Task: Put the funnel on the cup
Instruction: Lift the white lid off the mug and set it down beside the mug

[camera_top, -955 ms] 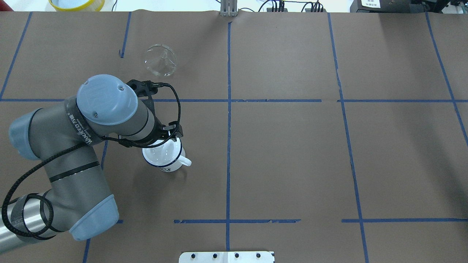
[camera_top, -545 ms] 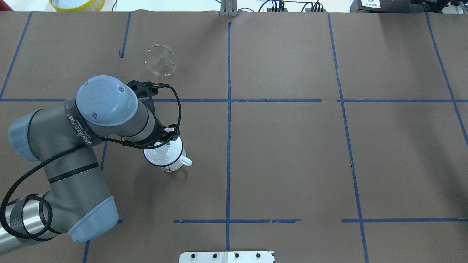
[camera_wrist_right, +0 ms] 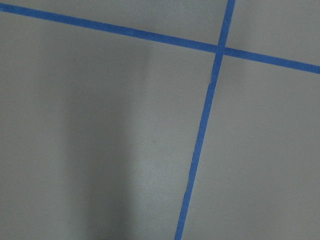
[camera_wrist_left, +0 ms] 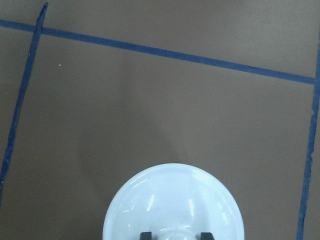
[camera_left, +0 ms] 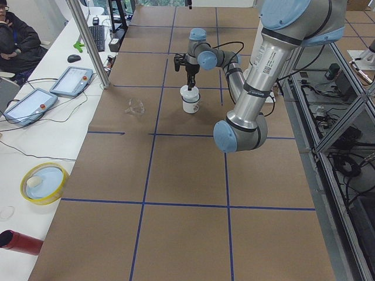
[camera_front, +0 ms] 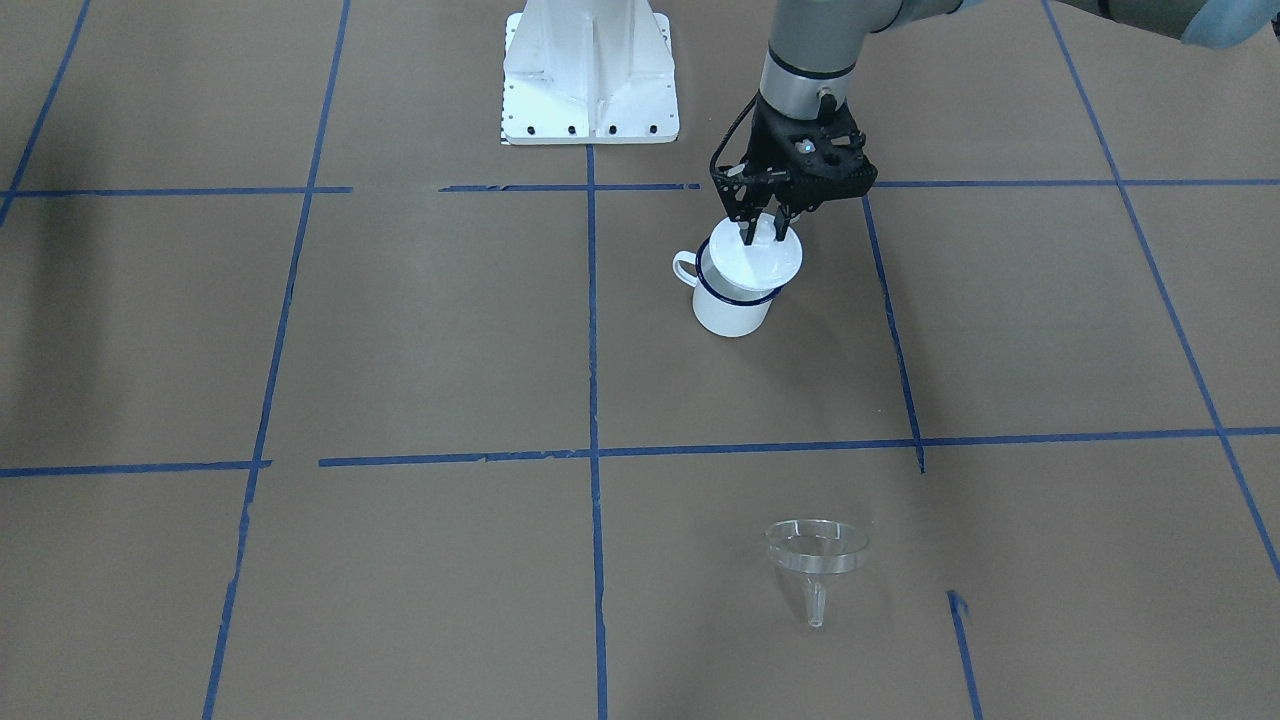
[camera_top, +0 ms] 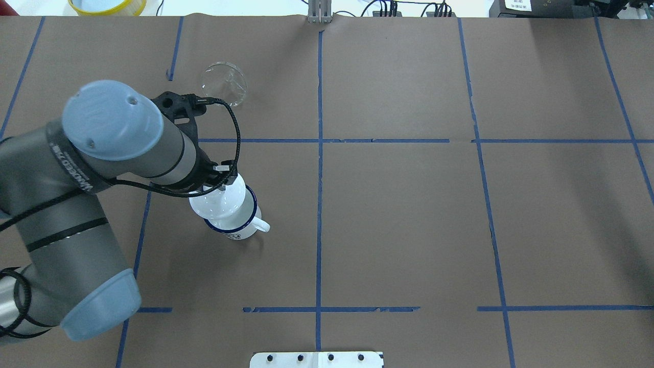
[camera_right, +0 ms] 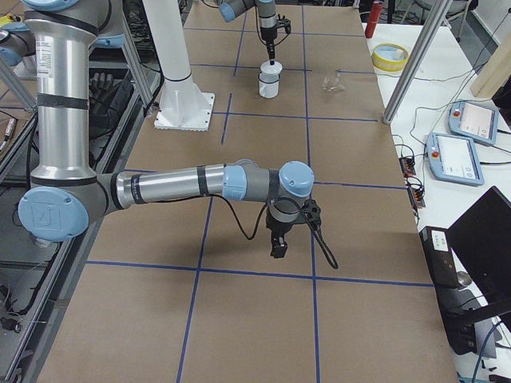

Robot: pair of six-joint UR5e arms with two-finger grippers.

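Observation:
The white mug with a dark blue rim stands upright left of the table's middle, also in the overhead view. My left gripper is shut on the knob of a round white lid and holds it slightly above the mug, tilted. The lid fills the bottom of the left wrist view between my fingertips. The clear funnel lies on the table beyond the mug, nearer the camera in the front view. My right gripper hangs over bare table far from both; it is open.
A yellow-rimmed bowl sits past the table's far left edge. The robot's white base plate is at the near edge. Blue tape lines cross the brown table cover. Tablets and a pole stand on the operators' side.
My left arm has risen, lifting the white lid off the mug's rim. The mug and the funnel have stayed in place.

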